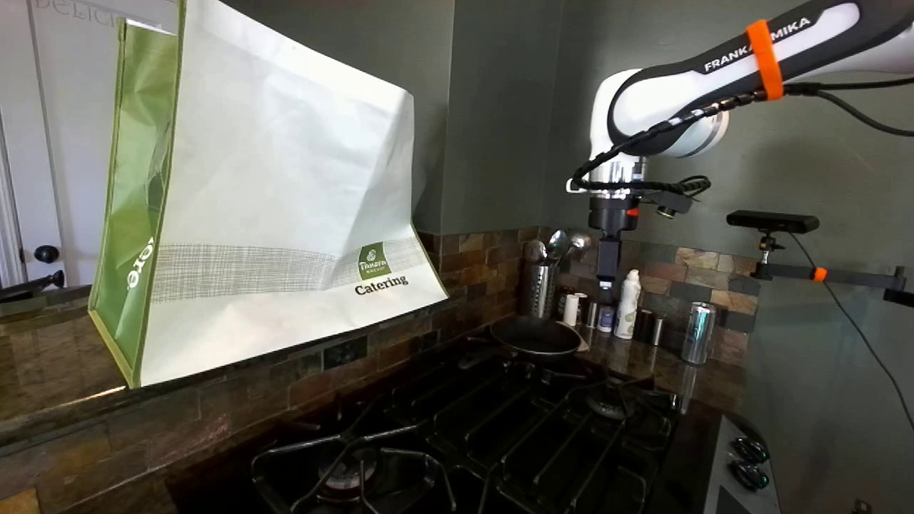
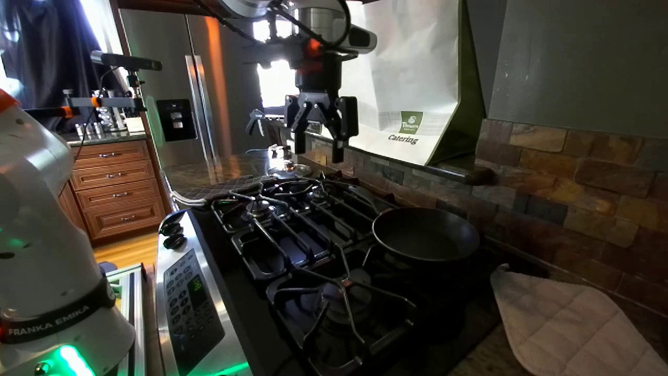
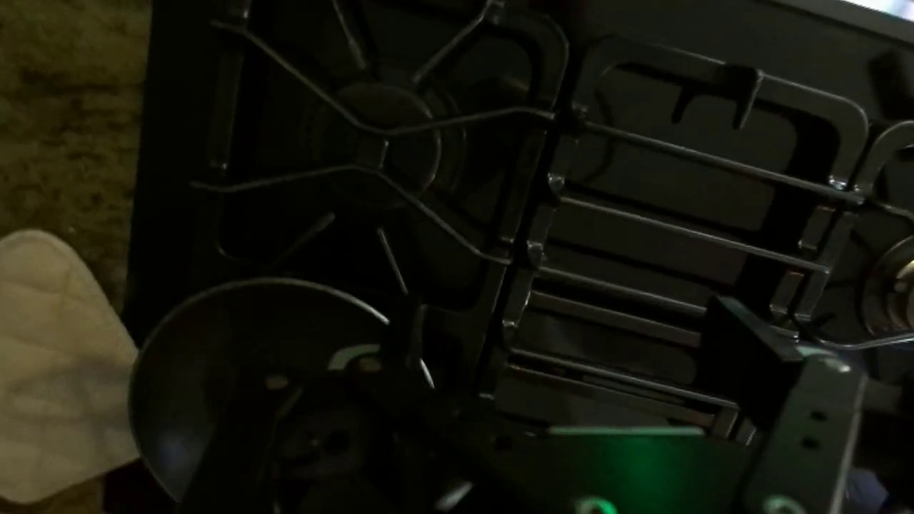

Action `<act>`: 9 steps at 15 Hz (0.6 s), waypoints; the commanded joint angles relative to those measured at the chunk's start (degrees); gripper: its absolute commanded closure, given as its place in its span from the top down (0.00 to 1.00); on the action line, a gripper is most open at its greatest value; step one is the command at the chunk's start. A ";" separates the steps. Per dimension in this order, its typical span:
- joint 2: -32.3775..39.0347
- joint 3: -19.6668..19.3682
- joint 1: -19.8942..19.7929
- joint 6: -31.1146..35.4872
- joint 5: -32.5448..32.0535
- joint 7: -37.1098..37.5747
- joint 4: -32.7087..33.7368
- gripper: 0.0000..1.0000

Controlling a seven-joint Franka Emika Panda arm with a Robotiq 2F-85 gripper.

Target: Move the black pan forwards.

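In an exterior view, left to right. Knobs (image 2: 175,241): left of gripper (image 2: 319,149) and lower. Grates (image 3: 685,233): under gripper, well below it. Gripper: fingers (image 2: 299,142) spread well apart, nothing held, hanging in air. Step (guess): pre-grasp, pan (image 2: 425,232) not yet taken. Caveat: if forwards means away from the knobs, might be finished; can't tell. Next move probably: come down toward the pan, get fingers either side of handle (image 2: 365,197) or pan edge, close, then slide toward the knobs. Finger spread seems to run roughly along the handle, so a handle grip likely needs a turn first. Handle: right of gripper, lower, not touching. Bag (image 2: 404,73): right of gripper, beyond it. Pan: further right and lower, well apart from gripper, resting on grates, far side from knobs; below gripper in both exterior views, left of it in wrist view, partly hidden by it. Pot holder (image 2: 574,324): farthest right of gripper, low, past pan.
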 commanded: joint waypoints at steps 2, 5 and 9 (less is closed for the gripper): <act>6.03 0.99 2.40 5.20 -2.90 -9.31 2.67 1.00; 5.33 1.67 1.86 6.49 -1.37 -10.28 1.74 1.00; 5.86 1.87 1.76 7.01 -1.33 -10.63 1.84 1.00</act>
